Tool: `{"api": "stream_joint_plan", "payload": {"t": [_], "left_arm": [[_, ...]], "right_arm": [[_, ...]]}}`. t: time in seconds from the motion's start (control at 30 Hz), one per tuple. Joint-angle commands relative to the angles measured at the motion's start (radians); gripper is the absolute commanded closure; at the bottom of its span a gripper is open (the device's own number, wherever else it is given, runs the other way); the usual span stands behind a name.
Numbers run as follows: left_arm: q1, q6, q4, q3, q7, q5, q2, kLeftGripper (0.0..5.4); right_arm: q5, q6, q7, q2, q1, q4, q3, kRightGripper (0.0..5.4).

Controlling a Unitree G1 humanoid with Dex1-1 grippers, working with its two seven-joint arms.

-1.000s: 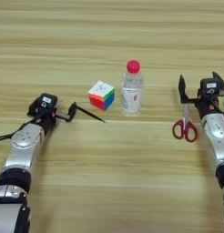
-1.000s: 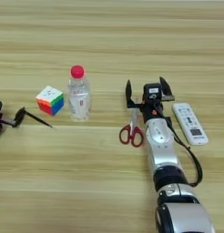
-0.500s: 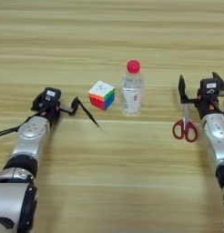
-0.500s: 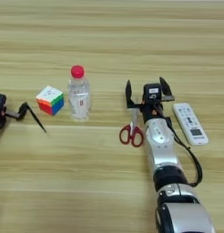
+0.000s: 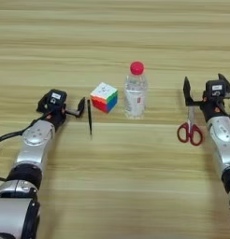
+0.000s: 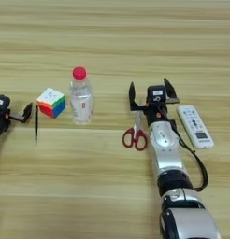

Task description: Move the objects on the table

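On the table (image 5: 115,42), bottle (image 5: 135,91), then cube (image 5: 104,97) stand mid-table; right gripper (image 6: 149,95) gapes empty over scissors (image 6: 136,133); left gripper (image 5: 65,108), grip unclear, beside pen (image 5: 89,116): lower squarely before pinching

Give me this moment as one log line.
left gripper: beside pen, which lies on table | right gripper: open, over scissors | cube, bottle: untouched, mid-table | remote: right of right arm
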Motion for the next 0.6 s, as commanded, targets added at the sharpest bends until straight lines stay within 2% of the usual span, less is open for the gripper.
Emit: {"api": "stream_joint_plan", "payload": {"t": [0.03, 0.23, 0.43, 0.6], "left_arm": [[0.057, 0.066, -0.134, 0.014, 0.017, -0.013, -0.004, 0.01], [0.120, 0.147, -0.293, 0.026, 0.028, -0.018, -0.007, 0.01], [0.228, 0.266, -0.473, -0.023, 0.002, -0.012, -0.032, 0.01], [0.276, 0.326, -0.551, -0.061, -0.013, -0.014, -0.055, 0.01]], "right_arm": [[-0.003, 0.010, -0.002, 0.002, -0.013, -0.006, 0.003, 0.00], [-0.003, 0.010, -0.002, 0.001, -0.012, -0.006, 0.004, 0.00], [-0.002, 0.010, -0.002, 0.001, -0.012, -0.007, 0.003, 0.00], [-0.003, 0.009, -0.002, 0.001, -0.016, -0.001, 0.003, 0.00]]}}
